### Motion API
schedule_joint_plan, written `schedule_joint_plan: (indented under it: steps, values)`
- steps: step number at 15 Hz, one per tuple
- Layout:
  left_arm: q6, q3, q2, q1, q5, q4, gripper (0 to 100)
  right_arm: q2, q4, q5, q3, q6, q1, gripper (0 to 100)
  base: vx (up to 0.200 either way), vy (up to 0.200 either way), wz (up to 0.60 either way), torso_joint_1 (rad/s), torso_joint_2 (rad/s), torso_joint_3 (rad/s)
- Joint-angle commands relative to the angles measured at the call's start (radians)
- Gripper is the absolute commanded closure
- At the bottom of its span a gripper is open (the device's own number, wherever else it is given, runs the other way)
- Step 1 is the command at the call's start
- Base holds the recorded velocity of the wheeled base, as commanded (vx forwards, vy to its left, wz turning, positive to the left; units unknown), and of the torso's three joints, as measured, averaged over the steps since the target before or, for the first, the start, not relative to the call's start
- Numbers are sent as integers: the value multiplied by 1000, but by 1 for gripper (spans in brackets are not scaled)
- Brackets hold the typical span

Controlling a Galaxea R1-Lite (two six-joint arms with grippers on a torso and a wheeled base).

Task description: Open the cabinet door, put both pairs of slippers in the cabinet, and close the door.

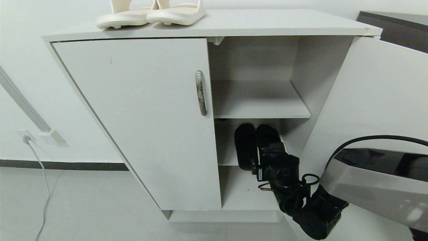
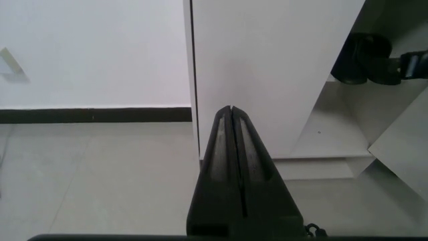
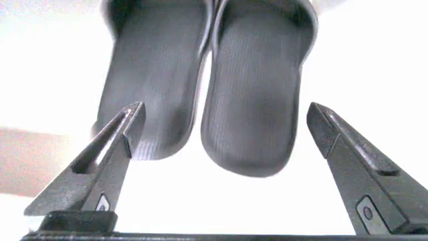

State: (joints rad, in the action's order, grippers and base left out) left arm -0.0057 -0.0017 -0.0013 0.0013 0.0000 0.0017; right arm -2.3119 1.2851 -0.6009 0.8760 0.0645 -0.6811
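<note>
On the middle shelf [image 1: 225, 157] of the white cabinet [image 1: 133, 117], past its open right door [image 1: 374, 100], lies a pair of black ribbed slippers [image 1: 245, 144], the right gripper [image 1: 269, 152] spread wide just before them. The left gripper [image 2: 231, 114] hangs pressed together low outside, and cream slippers [image 1: 150, 15] wait on top. A finger catching a heel on withdrawal could drag the black pair off.

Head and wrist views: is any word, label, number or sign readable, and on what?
No text reads in any view.
Oval marks on the fingers of the right gripper: too small to read.
Mottling on the door handle: blurred, no letters made out.
</note>
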Motion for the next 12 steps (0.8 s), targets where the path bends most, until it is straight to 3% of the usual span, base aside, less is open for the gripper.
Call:
schedule_joint_plan:
  steps: [1,9,12]
  values:
    - [-2,0,1,0,0,0,100,62,37,-11,-95,-2,-51,0,0,0,0,0,0,0]
    - [-2,0,1,0,-2,0,100,58,31,-17,-83,-15,-57,0,0,0,0,0,0,0]
    - [-2,0,1,0,-2,0,100,58,33,-17,-87,-22,-57,0,-200,0,0,7,4,5]
